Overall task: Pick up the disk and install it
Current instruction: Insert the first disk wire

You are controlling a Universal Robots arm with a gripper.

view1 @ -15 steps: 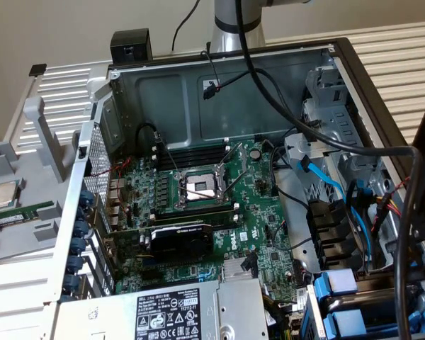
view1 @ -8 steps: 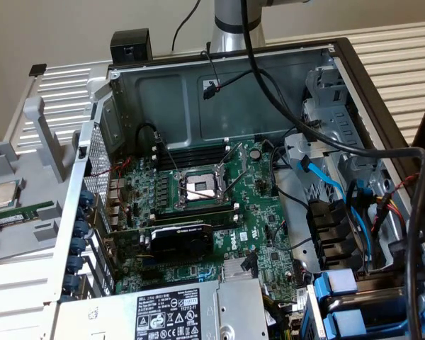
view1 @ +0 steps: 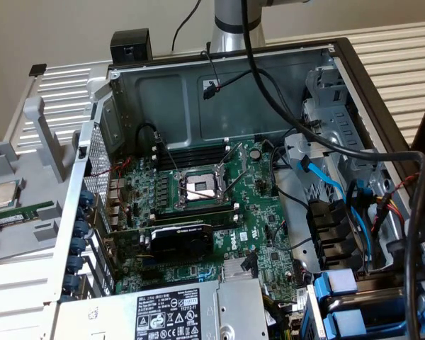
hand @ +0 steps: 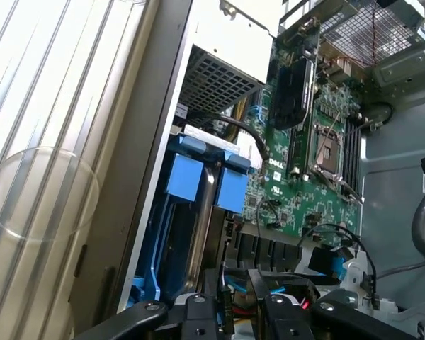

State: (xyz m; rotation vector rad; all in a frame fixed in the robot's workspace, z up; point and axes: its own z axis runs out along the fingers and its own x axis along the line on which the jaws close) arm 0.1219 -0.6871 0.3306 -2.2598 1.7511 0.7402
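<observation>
Gripper (hand: pixel 237 317) poised at the open computer case (view1: pixel 198 92), near the drive bay (hand: pixel 198 241); opening and hold not discernible. Two blue-framed disks (hand: pixel 184 177) seated side by side in that bay (task's own not distinguishable), just beside the motherboard (hand: pixel 297 191), toward the exterior view's right of the power supply (view1: pixel 177 312).

Case: an open computer case (view1: pixel 198 92) lay with its interior exposed.
Motherboard: a green board (view1: pixel 265 234) covered the case floor, its processor socket (view1: pixel 200 188) near the middle.
Graphics card: a black card (view1: pixel 180 241) sat just beside the socket.
Power supply: a silver box (view1: pixel 170 315) carried a white label.
Cables: blue leads (view1: pixel 326 180) trailed at the exterior view's right.
Tray: a grey tray (view1: pixel 28 134) outside the case held a square silver chip (view1: pixel 3 195) and a green memory stick (view1: pixel 21 214).
</observation>
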